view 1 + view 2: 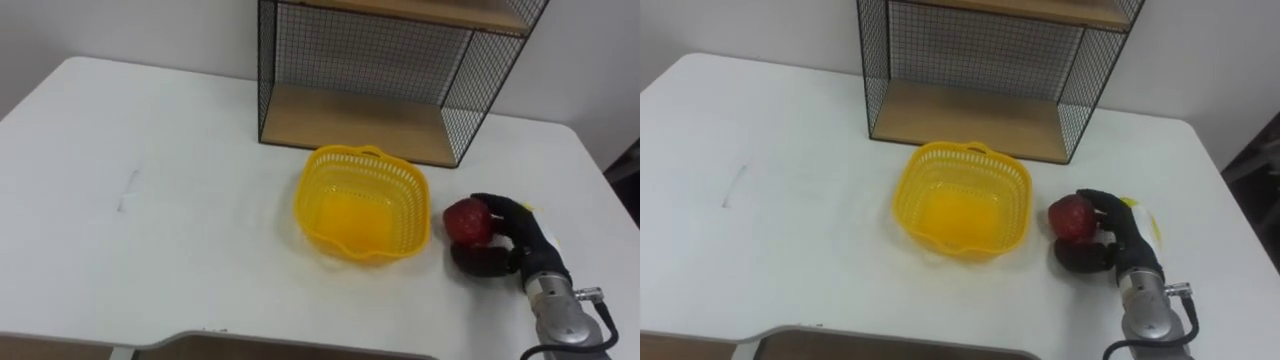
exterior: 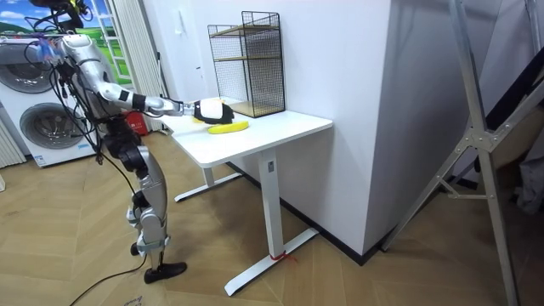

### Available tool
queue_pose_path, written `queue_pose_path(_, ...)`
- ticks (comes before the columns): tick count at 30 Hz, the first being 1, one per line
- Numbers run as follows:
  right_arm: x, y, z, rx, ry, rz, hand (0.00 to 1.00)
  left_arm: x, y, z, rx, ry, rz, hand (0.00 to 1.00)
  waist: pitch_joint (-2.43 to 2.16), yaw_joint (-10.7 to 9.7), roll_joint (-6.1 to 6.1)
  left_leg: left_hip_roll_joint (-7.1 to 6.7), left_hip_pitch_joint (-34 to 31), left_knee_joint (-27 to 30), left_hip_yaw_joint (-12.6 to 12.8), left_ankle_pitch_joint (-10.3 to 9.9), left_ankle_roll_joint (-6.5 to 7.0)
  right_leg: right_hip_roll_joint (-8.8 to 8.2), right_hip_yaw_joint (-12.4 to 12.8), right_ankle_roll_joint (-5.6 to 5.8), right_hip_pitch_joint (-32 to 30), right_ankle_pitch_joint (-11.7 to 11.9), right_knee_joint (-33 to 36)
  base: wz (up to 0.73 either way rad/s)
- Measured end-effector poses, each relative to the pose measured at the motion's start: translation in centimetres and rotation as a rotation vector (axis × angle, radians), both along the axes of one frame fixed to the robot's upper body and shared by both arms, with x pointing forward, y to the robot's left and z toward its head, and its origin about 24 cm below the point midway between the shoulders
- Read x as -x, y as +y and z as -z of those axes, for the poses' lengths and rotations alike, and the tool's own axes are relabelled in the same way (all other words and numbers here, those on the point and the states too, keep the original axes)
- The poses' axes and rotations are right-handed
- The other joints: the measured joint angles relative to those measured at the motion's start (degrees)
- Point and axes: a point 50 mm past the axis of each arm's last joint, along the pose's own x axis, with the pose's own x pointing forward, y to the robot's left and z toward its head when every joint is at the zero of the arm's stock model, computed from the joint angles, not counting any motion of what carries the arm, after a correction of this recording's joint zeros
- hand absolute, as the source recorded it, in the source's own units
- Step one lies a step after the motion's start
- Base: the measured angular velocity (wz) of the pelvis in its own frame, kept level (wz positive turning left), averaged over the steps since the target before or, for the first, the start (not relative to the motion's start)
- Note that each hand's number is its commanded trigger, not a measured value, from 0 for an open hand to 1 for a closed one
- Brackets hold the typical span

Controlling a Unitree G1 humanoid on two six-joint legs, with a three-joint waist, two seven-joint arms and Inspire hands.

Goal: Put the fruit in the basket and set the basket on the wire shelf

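1. One white table carries everything, and its left half is bare top.
2. At the back edge stands the wire shelf, black mesh with wooden boards. Its lower board sits just behind the basket.
3. The yellow basket sits upright near the middle of the table, in front of the shelf and apart from it. No fruit is in it.
4. Just right of the basket is a red apple, close to the basket's wall but outside it.
5. The right hand has its fingers curled over the top of the apple and its thumb tucked beneath it.
6. A banana lies on the table just beyond that hand.
7. In the room view the robot stands at the table's front side, right arm stretched out over the top.
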Motion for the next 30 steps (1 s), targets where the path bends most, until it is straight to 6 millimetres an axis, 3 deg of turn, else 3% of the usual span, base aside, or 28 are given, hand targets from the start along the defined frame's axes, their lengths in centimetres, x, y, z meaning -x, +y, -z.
queue_pose_path(13,-0.2,-0.4,0.3,-0.012,0.017,0.023,1.0,-0.9,0.3,-0.1,-0.01,-0.017,0.025,0.0,0.06,0.3,0.08,0.02,0.4,-0.3,-0.1,0.0,0.0,0.0,0.0,0.0,0.3,0.0,-0.1,0.0)
queue_pose_path(22,0.2,-0.4,0.8,-0.299,-0.038,0.182,1.0,0.0,-0.1,0.1,-0.005,0.023,0.01,0.0,0.06,-0.4,1.31,0.04,0.8,-0.5,0.2,0.0,0.0,0.07,0.2,-0.02,0.6,0.0,-0.1,-0.01)
queue_pose_path(30,0.3,1.2,0.8,-0.551,-0.101,0.247,1.0,0.4,-0.9,0.3,0.01,0.041,-0.005,0.0,-0.21,-1.5,2.97,0.05,1.6,-1.1,0.5,0.0,0.0,0.18,0.3,0.0,1.3,0.1,-0.8,-0.01)
